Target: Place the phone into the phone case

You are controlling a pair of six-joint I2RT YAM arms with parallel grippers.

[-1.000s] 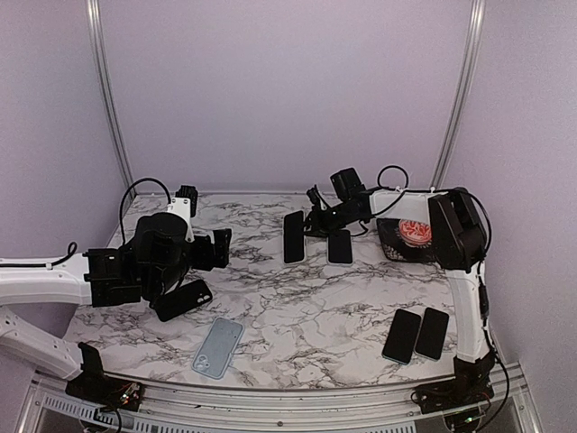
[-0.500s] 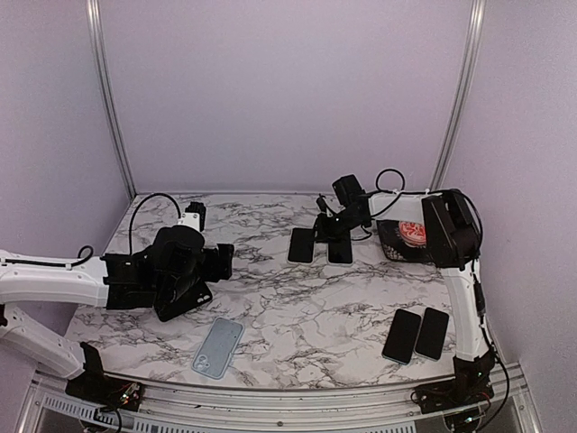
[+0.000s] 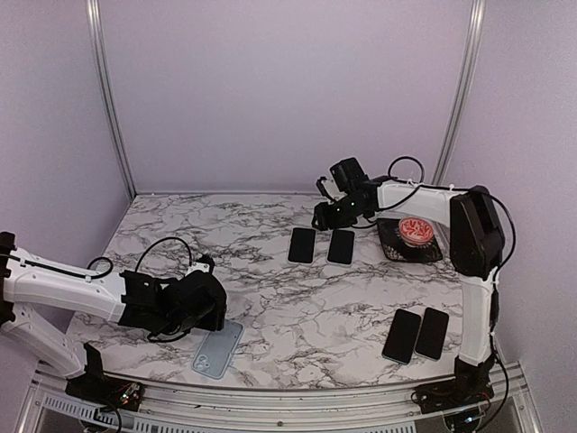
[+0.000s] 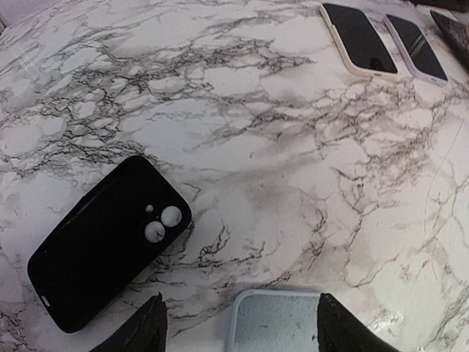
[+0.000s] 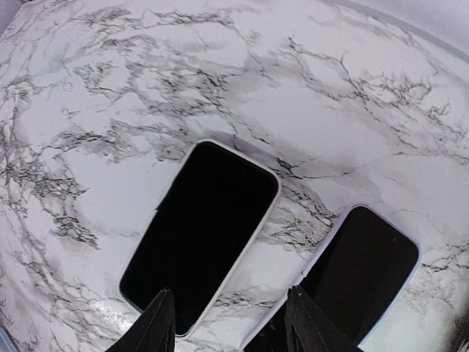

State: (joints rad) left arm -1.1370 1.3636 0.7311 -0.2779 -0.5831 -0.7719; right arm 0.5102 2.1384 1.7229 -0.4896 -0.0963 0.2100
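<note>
On the black-veined white marble table (image 3: 297,307), our left gripper (image 4: 242,326) hangs open over one end of the pale blue rectangular phone case (image 4: 275,323). The black phone (image 4: 110,242) case lies back-up nearby. Our right gripper (image 5: 231,319) gapes empty above a white-edged dark-screened phone (image 5: 201,235).

The white-edged dark-screened phone (image 3: 301,244), earlier held on edge, now lies flat on the marble bench (image 3: 297,311). The right gripper (image 5: 233,323) has let go and lifted back. The left gripper (image 4: 242,326) has dropped low, over the end of the pale blue phone case (image 3: 218,348).
</note>
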